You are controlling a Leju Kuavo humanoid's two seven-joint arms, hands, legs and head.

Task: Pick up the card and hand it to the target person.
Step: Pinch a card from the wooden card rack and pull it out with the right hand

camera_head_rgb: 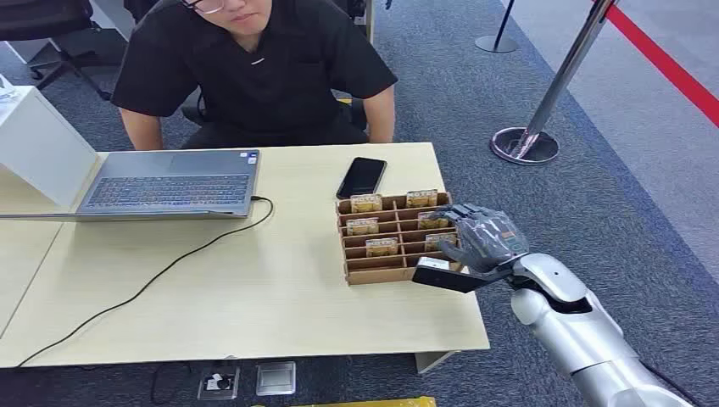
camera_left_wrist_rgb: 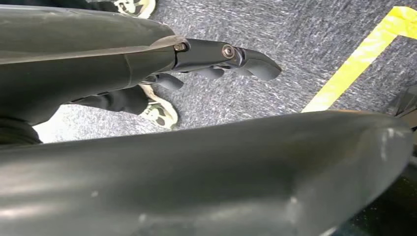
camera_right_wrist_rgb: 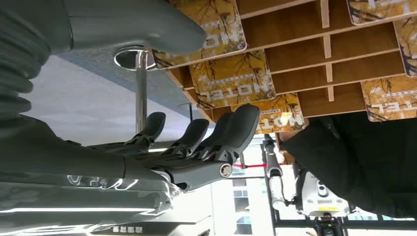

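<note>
On the table (camera_head_rgb: 254,297), the card rack (camera_head_rgb: 392,273) sits near the right edge, toward my side. Cards stand in its compartments: one (camera_head_rgb: 366,203) in the far left slot, one (camera_head_rgb: 421,197) in the far right slot, one (camera_head_rgb: 362,225) a row nearer on the left, one (camera_head_rgb: 381,246) nearer still. My right hand (camera_head_rgb: 479,242) hangs over the rack's right end, above its right-hand slots. The phone (camera_head_rgb: 361,177) lies just behind the rack, toward the far edge. The laptop (camera_head_rgb: 165,186) sits at the far left part, its cable (camera_head_rgb: 153,280) running from its right side across the middle to the near left corner. A person (camera_head_rgb: 254,76) sits behind the far edge. A stanchion base (camera_head_rgb: 524,145) stands on the floor beyond the far right corner.
</note>
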